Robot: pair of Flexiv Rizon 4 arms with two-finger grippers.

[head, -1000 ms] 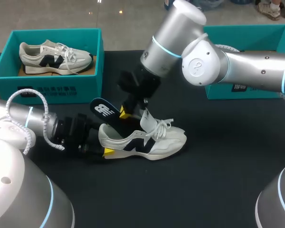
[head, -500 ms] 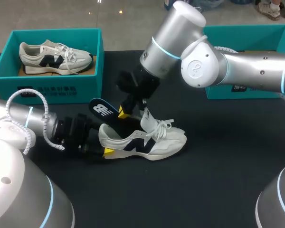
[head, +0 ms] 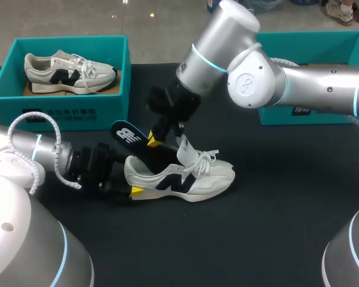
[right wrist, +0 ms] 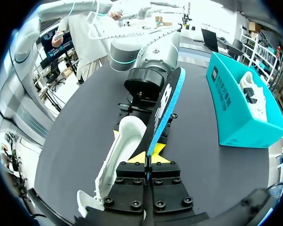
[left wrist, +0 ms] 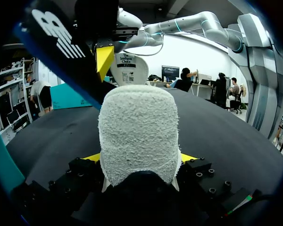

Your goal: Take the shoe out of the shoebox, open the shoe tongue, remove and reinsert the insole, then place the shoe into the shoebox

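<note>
Right gripper (head: 151,141) is pinching the dark insole (head: 127,135), partly out of the sneaker (head: 185,176) lying mid-table. Left gripper (left wrist: 139,157) is clamping its heel. The insole is best drawn out slowly, along its length.

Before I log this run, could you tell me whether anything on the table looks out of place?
Only the insole: it juts up at a slant from the shoe, pinched by the right gripper. Nothing looks damaged.

**Inspector:** Light level?
**Assistant:** Bright, even, from overhead. There is a soft sheen on the right arm (head: 245,72) above the shoe (head: 179,173).
**Inspector:** Shadows?
**Assistant:** Faint beneath the shoe, lost on the black desk (head: 275,209). In the left wrist view it is dark under the shoe's heel.
</note>
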